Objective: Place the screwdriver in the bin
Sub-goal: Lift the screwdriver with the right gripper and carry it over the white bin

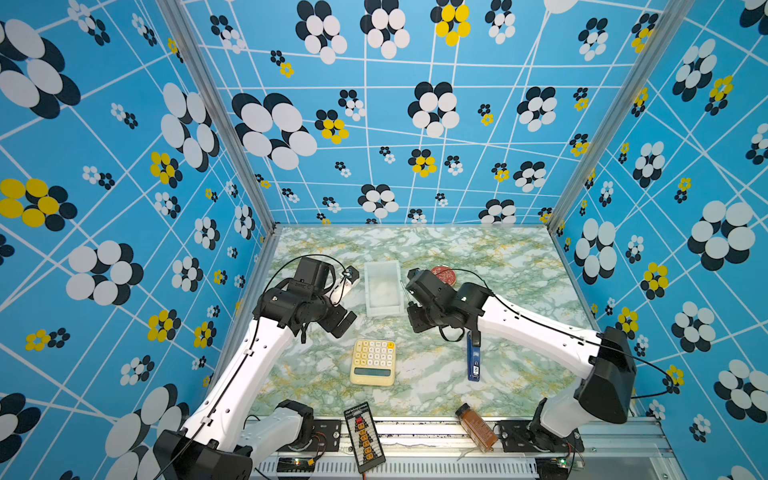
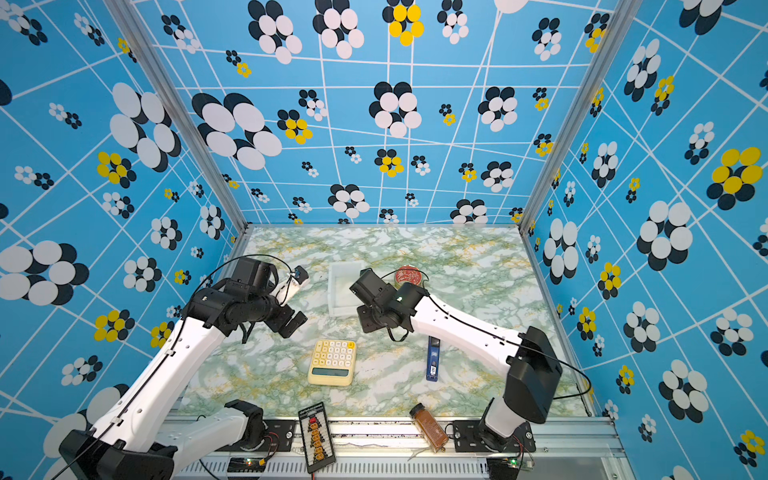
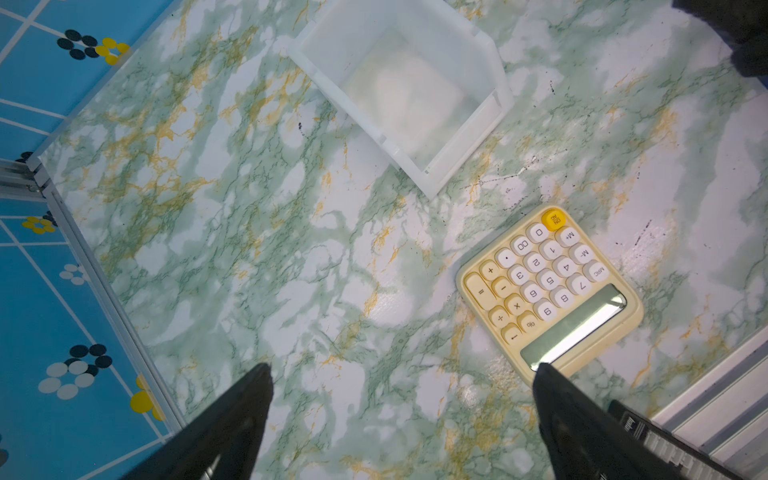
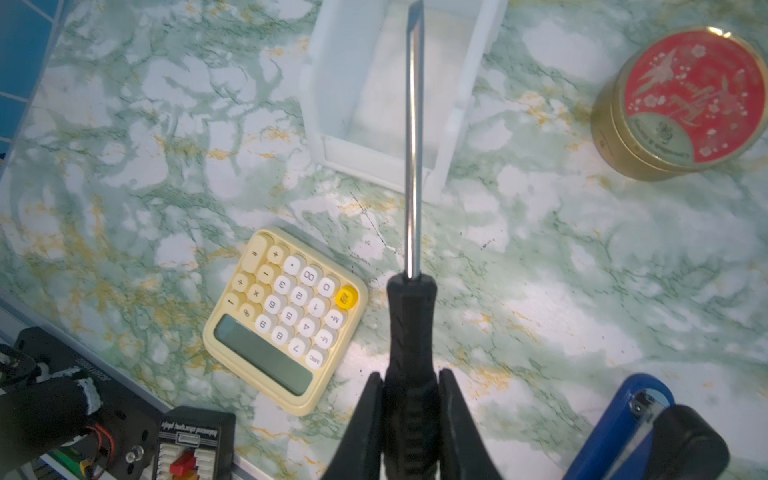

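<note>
The screwdriver [image 4: 411, 324], with a black handle and a thin grey shaft, is clamped by its handle in my right gripper [image 4: 411, 376], which is shut on it. It is lifted off the table, and in the right wrist view the end of its shaft lies over the inside of the white bin [image 4: 320, 104]. In a top view the screwdriver [image 1: 406, 293] and right gripper [image 1: 413, 311] sit just beside the right wall of the bin [image 1: 368, 291]. My left gripper [image 3: 402, 369] hangs open and empty over bare table, left of the bin [image 3: 467, 139].
A yellow calculator [image 1: 372, 361] lies in front of the bin. A blue-and-black stapler-like tool [image 1: 473, 357] lies under my right forearm. A red-lidded tin [image 1: 444, 274] stands behind the right wrist. A spice bottle [image 1: 476, 428] and a black connector board [image 1: 364, 436] rest on the front rail.
</note>
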Motion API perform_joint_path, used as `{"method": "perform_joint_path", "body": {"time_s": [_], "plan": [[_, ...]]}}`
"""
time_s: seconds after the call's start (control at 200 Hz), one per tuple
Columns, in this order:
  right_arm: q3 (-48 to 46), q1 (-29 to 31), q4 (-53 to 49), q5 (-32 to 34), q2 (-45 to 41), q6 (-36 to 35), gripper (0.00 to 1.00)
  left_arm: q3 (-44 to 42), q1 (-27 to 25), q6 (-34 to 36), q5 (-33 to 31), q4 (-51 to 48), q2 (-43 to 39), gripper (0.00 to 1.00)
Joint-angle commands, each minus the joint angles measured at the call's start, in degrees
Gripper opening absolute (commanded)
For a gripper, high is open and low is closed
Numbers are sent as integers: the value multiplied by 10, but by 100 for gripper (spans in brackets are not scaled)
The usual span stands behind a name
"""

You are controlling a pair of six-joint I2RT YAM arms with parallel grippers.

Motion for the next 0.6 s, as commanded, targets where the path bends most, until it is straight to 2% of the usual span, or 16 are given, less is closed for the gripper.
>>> {"method": "perform_joint_path", "body": {"time_s": [0.0,0.12,0.27,0.595], "plan": [[57,-14,-27,-44,53,-53,11,-9,11,16,1,-15,-13,99],[137,-25,-48,-73,115,-76,11,-4,24,4,6,-7,-12,99],[224,-33,-87,-76,184,-99,11,6,33,-11,18,-3,-9,99],[345,-60,-109,-70,294,-94,11,26,38,-39,49,4,3,99]]}}
